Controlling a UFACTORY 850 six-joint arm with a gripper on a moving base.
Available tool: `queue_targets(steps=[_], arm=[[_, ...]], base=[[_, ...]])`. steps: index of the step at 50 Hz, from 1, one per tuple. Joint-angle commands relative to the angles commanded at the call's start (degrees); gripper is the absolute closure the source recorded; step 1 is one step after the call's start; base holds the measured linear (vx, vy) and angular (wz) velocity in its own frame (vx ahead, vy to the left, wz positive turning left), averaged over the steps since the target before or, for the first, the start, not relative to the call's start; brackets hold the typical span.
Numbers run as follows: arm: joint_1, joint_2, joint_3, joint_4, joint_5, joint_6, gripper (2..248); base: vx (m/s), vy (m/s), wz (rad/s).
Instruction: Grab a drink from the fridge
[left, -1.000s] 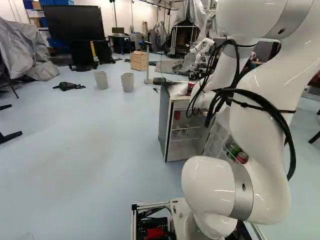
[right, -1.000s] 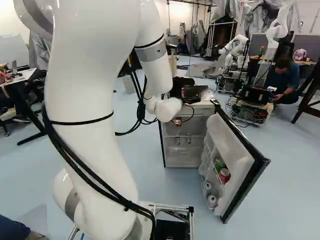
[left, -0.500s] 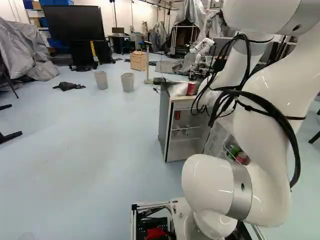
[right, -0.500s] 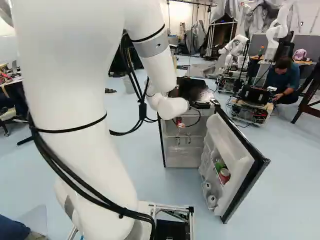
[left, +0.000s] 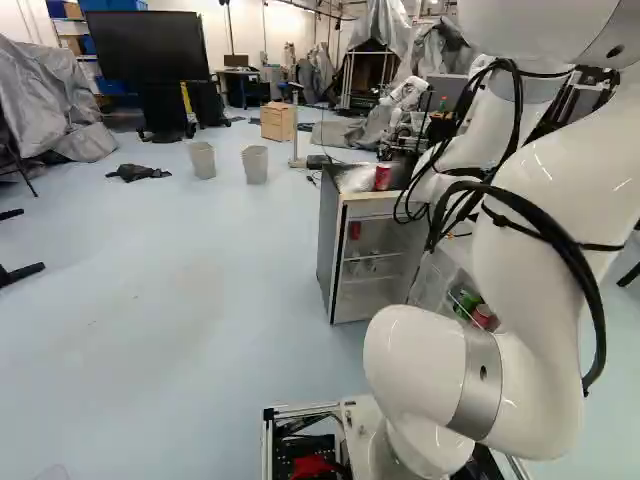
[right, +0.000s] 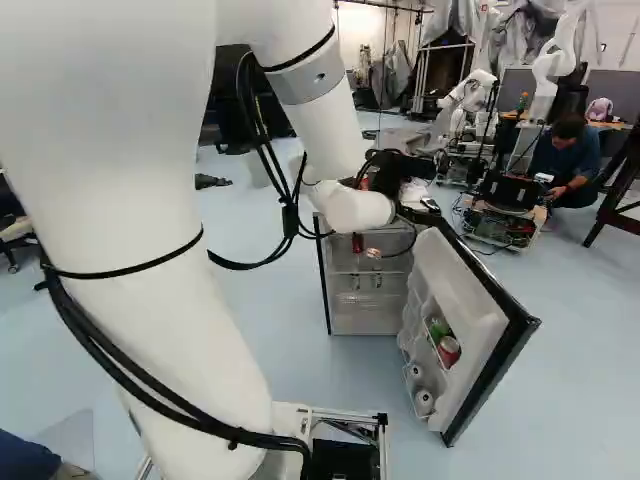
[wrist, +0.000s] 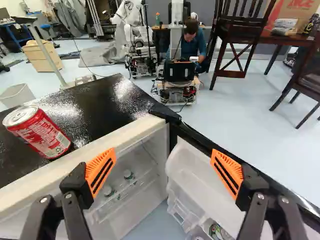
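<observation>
The arm (right: 315, 110) has swung to the right, toward the fridge's open door (right: 470, 290), and the base has stayed put. The gripper's (right: 408, 166) fingers are wide apart. A red can (left: 382, 177) stands on top of the fridge (left: 333, 240), off to one side of them; the right base view shows just a bit of it. That view also shows pale cans (right: 424, 402) low in the door, which the arm hides in the left base view.
</observation>
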Motion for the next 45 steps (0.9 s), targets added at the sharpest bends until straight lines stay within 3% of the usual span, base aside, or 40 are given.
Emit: queue_targets(steps=[45], arm=[[-7.3,0.4,-6.0,4.4,-9.4,0.0,3]], base=[[0.0,0.0,0.0]])
